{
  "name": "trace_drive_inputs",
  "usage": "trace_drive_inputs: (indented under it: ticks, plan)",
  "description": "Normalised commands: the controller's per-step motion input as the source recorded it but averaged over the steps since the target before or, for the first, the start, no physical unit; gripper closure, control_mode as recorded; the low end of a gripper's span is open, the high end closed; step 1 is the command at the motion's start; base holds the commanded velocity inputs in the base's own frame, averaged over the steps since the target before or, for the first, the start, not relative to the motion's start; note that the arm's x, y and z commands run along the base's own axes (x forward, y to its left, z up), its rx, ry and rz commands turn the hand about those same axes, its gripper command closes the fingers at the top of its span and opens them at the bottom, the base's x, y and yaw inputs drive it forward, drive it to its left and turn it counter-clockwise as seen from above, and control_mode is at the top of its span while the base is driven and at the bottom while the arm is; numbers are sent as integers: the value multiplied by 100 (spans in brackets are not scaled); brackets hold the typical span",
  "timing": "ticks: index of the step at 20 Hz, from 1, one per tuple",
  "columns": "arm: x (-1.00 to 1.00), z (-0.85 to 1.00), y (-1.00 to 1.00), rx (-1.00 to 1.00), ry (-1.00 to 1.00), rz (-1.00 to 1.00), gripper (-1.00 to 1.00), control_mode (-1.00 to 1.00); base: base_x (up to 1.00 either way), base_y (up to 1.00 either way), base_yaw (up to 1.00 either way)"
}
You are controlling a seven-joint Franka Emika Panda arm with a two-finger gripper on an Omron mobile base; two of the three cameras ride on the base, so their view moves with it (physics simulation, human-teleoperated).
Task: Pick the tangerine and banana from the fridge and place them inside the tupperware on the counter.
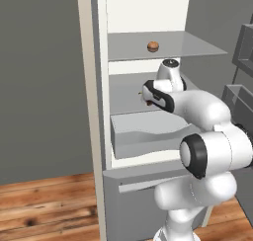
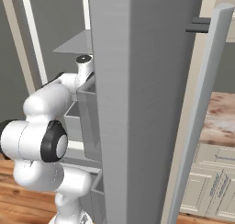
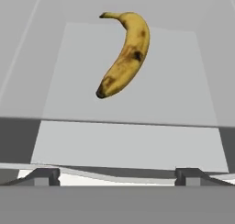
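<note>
The banana (image 3: 124, 53), yellow with dark spots and brownish tips, lies on a flat grey shelf (image 3: 174, 94) of the fridge (image 1: 89, 87), ahead of my gripper (image 3: 118, 177). The gripper is open and empty, its fingertips (image 3: 43, 176) wide apart and short of the fruit. My arm (image 1: 197, 106) reaches into the middle shelf level. The tangerine (image 1: 153, 46), small, round and orange-brown, sits one shelf higher. At the right edge of the right base view a strip of the pinkish marbled counter (image 2: 220, 122) shows. The tupperware is out of view.
A grey drawer (image 1: 143, 131) juts out below the shelf the hand is at. The open fridge door (image 2: 202, 103) and a broad grey fridge side panel (image 2: 137, 103) stand close to the arm's right. Door bins (image 1: 239, 97) hang at the right. Cream cabinets (image 2: 215, 186) sit under the counter.
</note>
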Motion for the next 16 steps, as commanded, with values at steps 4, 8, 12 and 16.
trace_drive_inputs:
  ticks: [4, 8, 12, 16]
  plan:
    - [42, -26, 0, 0, 0, 0, -100, -100, 0, 0, 0]
    - [40, -14, 0, 0, 0, 0, -100, -100, 0, 0, 0]
    - [39, -11, 0, 0, 0, 0, -100, -100, 0, 0, 0]
    - [34, -8, 0, 0, 0, 0, -100, -100, 0, 0, 0]
